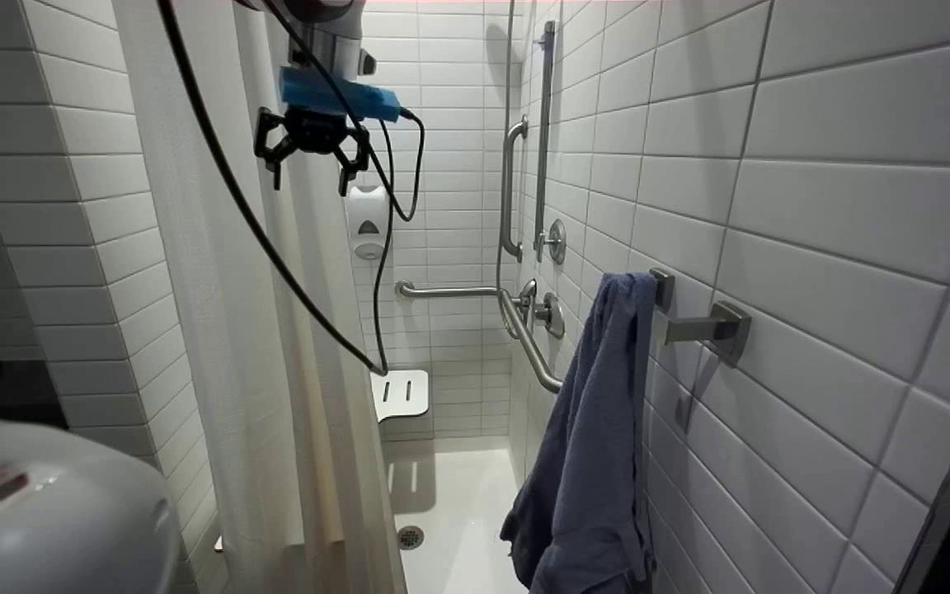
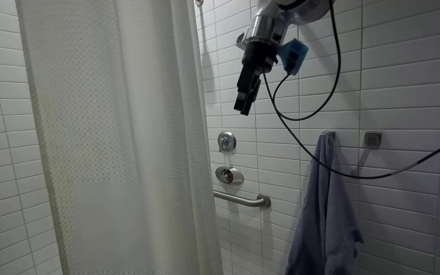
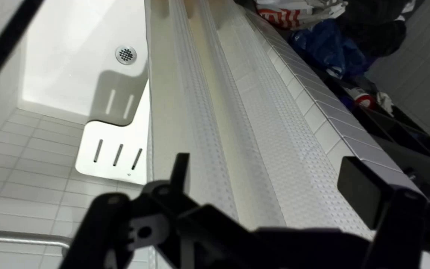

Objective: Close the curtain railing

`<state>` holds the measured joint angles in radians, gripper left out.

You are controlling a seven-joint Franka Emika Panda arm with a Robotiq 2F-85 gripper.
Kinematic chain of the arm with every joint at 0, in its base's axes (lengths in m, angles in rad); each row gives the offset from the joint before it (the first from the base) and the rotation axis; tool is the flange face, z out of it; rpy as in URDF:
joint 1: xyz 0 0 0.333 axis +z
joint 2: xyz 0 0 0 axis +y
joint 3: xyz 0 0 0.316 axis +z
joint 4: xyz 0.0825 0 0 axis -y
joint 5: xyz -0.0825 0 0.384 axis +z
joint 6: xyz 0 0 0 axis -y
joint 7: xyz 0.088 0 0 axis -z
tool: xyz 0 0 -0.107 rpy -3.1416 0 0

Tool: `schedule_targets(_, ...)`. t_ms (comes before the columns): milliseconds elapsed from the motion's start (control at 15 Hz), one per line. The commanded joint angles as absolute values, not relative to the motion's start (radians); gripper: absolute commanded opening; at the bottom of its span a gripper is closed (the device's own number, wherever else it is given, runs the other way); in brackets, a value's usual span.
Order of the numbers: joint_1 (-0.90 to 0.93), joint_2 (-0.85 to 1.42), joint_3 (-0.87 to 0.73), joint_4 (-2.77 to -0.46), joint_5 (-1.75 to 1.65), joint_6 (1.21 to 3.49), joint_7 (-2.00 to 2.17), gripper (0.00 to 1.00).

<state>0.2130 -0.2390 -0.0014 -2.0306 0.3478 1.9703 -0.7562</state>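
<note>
Aloft, hand agape near the white curtain.

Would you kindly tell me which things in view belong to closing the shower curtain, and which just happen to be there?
For the job:
white shower curtain, hanging in long folds
gripper, open

Just there:
blue-grey towel, hanging at the wall
wall dispenser
slotted white seat
floor drain
blue bundle, exact nature unclear
</note>
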Motion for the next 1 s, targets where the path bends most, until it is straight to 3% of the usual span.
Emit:
schedule_targets(0,0.195,-0.222,0.013,-2.011,0.368,1.962,-0.778,1.0)
schedule_targets(467,0.194,-0.169,0.01,-1.937,0.39,1.907,-0.837,1.0)
schedule_targets(933,0.184,-0.067,-0.004,-1.715,0.648,1.729,-1.091,1.0)
